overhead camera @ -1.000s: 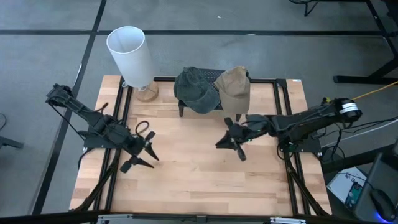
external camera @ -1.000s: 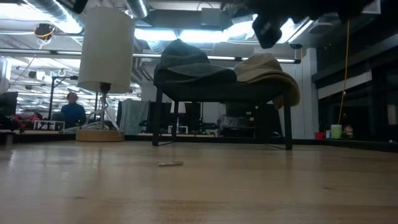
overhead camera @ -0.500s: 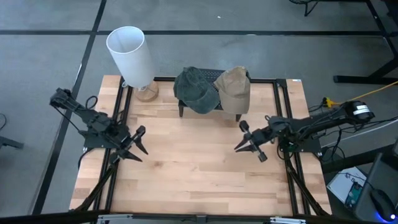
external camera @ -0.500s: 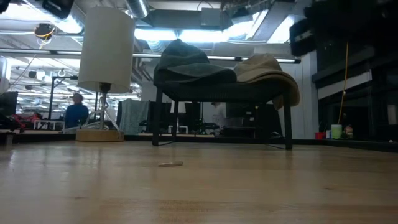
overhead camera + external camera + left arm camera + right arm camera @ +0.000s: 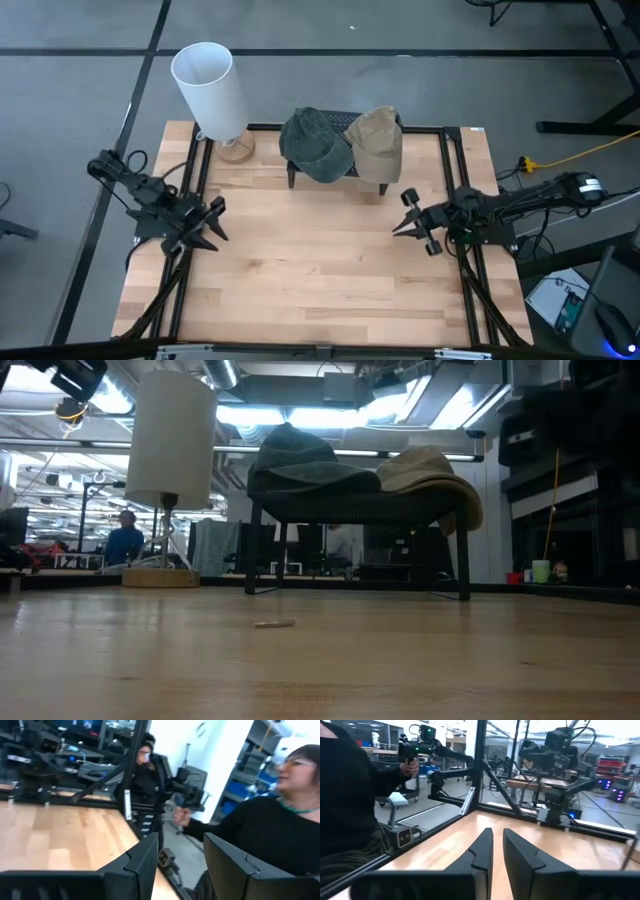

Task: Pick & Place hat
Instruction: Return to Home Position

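Two caps rest on a small dark rack (image 5: 340, 118) at the table's far middle: a dark green cap (image 5: 312, 143) (image 5: 300, 455) and a tan cap (image 5: 376, 142) (image 5: 430, 475), its brim drooping over the rack's right end. My left gripper (image 5: 212, 226) (image 5: 181, 840) hovers open near the table's left edge. My right gripper (image 5: 408, 226) (image 5: 498, 832) hovers near the right edge, its fingers closed to a narrow slit. Both are empty and well short of the rack.
A lamp with a white shade (image 5: 208, 88) (image 5: 172, 440) stands on its wooden base at the far left corner. A small scrap (image 5: 274, 624) lies on the wood. A person in black (image 5: 280, 820) (image 5: 345, 795) stands beyond the table's near edge. Bare wood (image 5: 310, 260) lies between the arms.
Both arms have drawn back from the middle: my left gripper toward the table's left edge, my right gripper away from the rack toward the right edge. Both caps have stayed where they were on the rack.
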You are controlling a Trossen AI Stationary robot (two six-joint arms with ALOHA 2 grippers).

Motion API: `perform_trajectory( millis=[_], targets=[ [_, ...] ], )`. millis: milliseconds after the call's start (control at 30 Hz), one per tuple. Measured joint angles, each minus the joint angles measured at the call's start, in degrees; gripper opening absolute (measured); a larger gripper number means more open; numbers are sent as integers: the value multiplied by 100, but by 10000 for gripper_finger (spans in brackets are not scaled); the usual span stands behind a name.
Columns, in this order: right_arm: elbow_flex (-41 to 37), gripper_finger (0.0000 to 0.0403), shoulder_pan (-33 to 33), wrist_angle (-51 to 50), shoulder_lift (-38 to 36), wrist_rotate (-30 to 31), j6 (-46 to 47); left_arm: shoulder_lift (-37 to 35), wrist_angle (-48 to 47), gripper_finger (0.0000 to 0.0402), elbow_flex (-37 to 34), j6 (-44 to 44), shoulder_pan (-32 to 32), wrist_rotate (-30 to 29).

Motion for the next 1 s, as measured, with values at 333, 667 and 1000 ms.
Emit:
perform_trajectory(
  millis=[333,667,1000],
  targets=[
    [0,45,-607,-827,-713,-327,-85,-989,-494,152,18,464,0,-53],
    [0,45,-1237,-1410,-1439,-992,-71,-990,-692,152,47,698,0,-152],
    [0,45,-1795,-1528,-1611,-1802,38,-991,-611,154,23,1155,-2,156]
  ],
)
